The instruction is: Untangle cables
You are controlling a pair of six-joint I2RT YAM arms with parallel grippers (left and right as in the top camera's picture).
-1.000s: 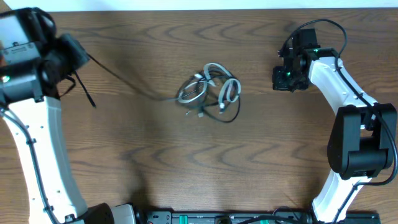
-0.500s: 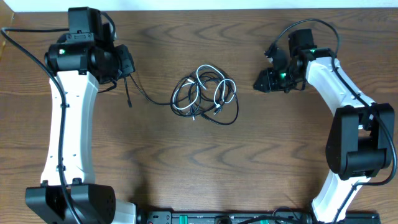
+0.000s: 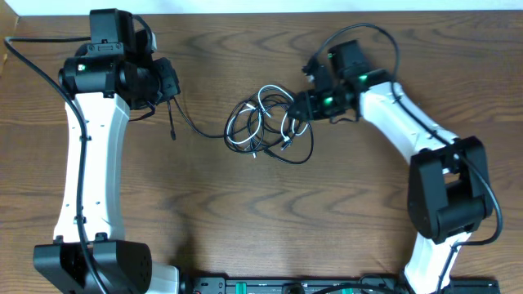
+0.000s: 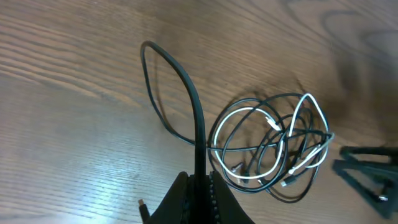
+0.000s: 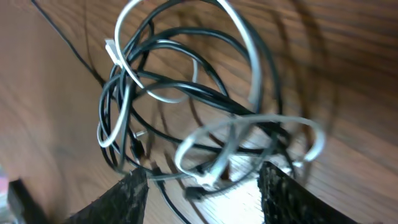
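Left gripper (image 3: 167, 88) is sitting at the upper left of the wooden table (image 3: 245, 220), jaws clenched on a single black cable (image 4: 198, 118). In the left wrist view that strand is rising out of the closed fingers, arching into a narrow loop and dropping back toward the pile. From overhead it is running down and to the right across the wood and joining the tangle of cables (image 3: 270, 122), which is lying at mid-table between the two arms. The tangle is made of overlapping black loops with a white cable (image 4: 309, 98) threaded through them, small plug ends showing at its lower edge. Right gripper (image 3: 300, 106) is hovering at the right edge of the tangle, jaws released and spread wide. In the right wrist view the near loops are lying ahead of and between its padded fingers (image 5: 127, 196). Cannot tell whether either finger is touching a strand.
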